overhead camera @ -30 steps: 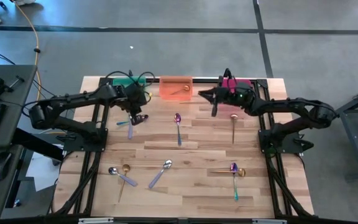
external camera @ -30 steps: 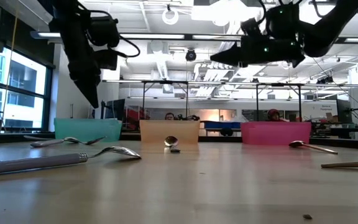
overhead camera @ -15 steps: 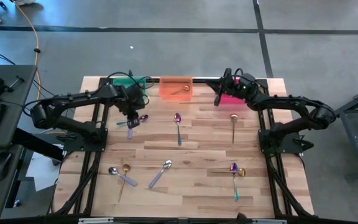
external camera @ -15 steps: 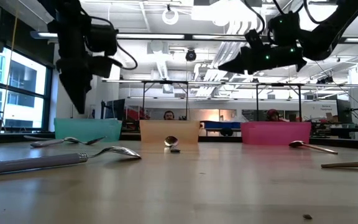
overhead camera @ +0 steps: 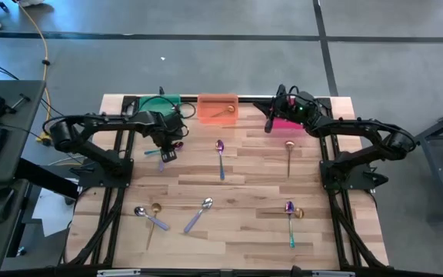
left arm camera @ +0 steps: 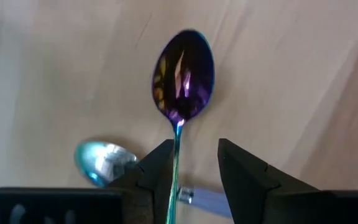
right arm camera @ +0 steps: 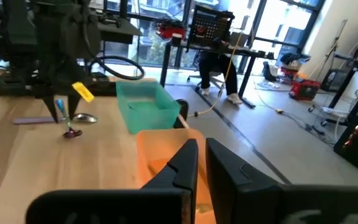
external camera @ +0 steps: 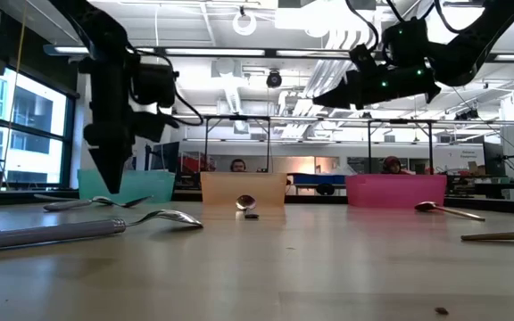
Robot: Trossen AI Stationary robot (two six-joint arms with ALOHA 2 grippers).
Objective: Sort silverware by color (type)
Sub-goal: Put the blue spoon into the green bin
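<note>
My left gripper (overhead camera: 168, 151) (left arm camera: 196, 168) points down, open, low over the table in front of the green bin (overhead camera: 160, 103). An iridescent purple spoon (left arm camera: 183, 74) rests its bowl on the wood, and its teal handle rises between the fingers. A silver spoon (left arm camera: 104, 163) lies beside it. My right gripper (overhead camera: 268, 123) (right arm camera: 202, 158) hovers shut and empty between the orange bin (overhead camera: 218, 106) and the pink bin (overhead camera: 289, 121). More silverware lies scattered on the table. My left gripper stands open around the purple spoon's teal handle (left arm camera: 176, 155), coming from above. The handle runs close along the inner side of one finger (left arm camera: 157, 171); I cannot tell whether they touch. The spoon is tilted, bowl end (right arm camera: 72, 132) down on the table.
A gold spoon (overhead camera: 223, 112) lies in the orange bin. On the wood are a purple spoon (overhead camera: 220, 146), a gold spoon (overhead camera: 289, 145), a silver spoon (overhead camera: 198, 214), and crossed pairs at the near left (overhead camera: 148, 214) and near right (overhead camera: 290, 209).
My left gripper has come down toward the table in front of the green bin, with the purple spoon under it. My right gripper has drawn back toward the far edge, to the gap between the orange and pink bins, and has stayed there.
</note>
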